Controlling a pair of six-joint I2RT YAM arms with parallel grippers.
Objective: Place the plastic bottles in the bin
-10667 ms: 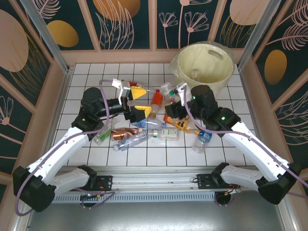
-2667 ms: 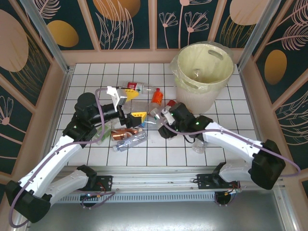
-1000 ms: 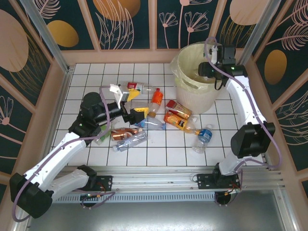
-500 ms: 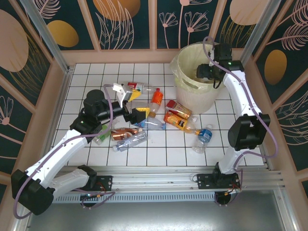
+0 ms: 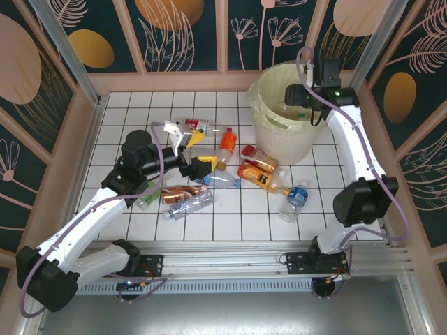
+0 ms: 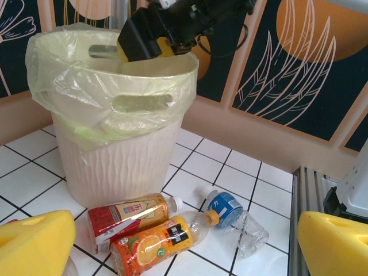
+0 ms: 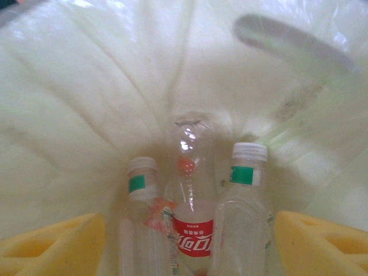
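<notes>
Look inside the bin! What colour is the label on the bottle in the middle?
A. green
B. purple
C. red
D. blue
C: in the right wrist view, the middle bottle down in the bin has a red label with white writing, while the left bottle and the right bottle show small green bands under white caps.

bin (image 5: 283, 139): 1 | bottles inside (image 7: 191, 230): 3 | bottles outside (image 5: 258, 176): 9
</notes>
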